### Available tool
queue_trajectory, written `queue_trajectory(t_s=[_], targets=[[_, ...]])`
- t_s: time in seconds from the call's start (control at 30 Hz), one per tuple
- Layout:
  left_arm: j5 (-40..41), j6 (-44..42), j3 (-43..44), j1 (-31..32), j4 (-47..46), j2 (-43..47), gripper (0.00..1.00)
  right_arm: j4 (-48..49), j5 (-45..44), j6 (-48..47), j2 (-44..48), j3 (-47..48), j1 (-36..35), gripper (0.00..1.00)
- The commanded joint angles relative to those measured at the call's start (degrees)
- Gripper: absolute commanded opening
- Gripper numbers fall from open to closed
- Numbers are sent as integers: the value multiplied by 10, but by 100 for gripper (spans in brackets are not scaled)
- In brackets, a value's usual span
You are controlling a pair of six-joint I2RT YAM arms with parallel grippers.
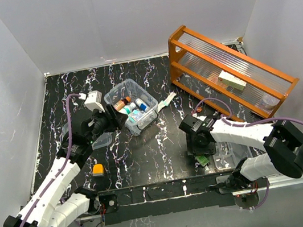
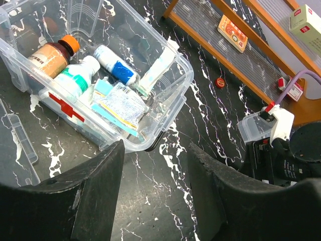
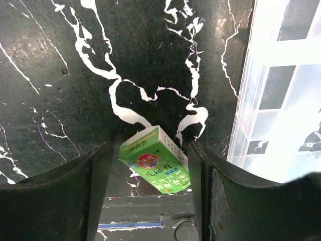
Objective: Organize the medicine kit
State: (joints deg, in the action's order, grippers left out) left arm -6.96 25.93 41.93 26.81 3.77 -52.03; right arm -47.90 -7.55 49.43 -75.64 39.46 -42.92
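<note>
The medicine kit is a clear box without its lid at the table's middle back; a red cross marks its side. Inside lie a brown bottle, a white bottle, a blue one, a tube and sachets. My left gripper hangs open just in front of the box, over bare table. My right gripper straddles a small tilted green carton. Its right finger is at the carton's edge and a gap shows on the left. The clear compartment tray lies just right of it.
An orange wooden rack with small boxes stands at the back right. A white tube lies beside the kit and a small red cap lies near the rack. A clear lid piece and an orange item lie on the left.
</note>
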Motion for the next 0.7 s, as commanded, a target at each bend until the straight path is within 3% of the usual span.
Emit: queue_trajectory(t_s=[0.0,0.2,0.57,0.67], targets=[[8,-8,-7,-1,-2,17,52,-9,-6,8,11,5,-8,60],[11,-11,-11,-1,-1,22,52,-4,27,9,29,-9,-10,61],[19,-16,-17,-1,1,32,52,11,35,23,9,-14,-20,48],[20,-16,-19,-1,1,34,53,-9,1,23,8,6,-21,53]])
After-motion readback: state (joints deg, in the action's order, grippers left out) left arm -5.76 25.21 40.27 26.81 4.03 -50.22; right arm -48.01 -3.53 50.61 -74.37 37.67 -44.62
